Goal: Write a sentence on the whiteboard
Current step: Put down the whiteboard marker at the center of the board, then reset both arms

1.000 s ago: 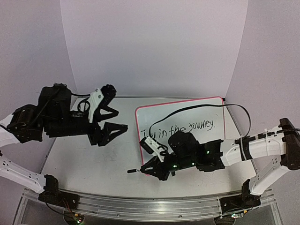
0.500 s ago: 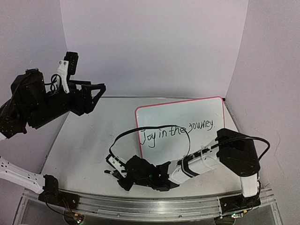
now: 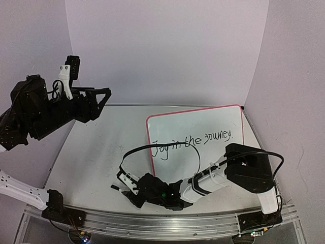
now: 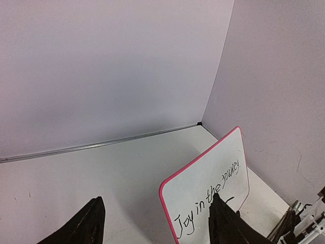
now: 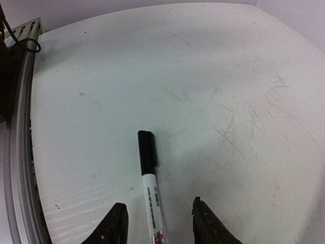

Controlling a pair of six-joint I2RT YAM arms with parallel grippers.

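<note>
Near counter (image 3: 91,152) front edge: right claw (image 5: 158,203) parted around marker (image 5: 150,193) lying loose. Left claw (image 4: 156,199) raised, wide, empty. Whiteboard (image 3: 203,124) far right reads "Joy in the journey." Risk: finger clips marker on pull-away, rolling it toward rail (image 5: 18,152).

Top cam looks down from behind. Left wrist faces the corner — both catch the whiteboard (image 3: 203,124). Right wrist hugs the tabletop (image 5: 228,76).
</note>
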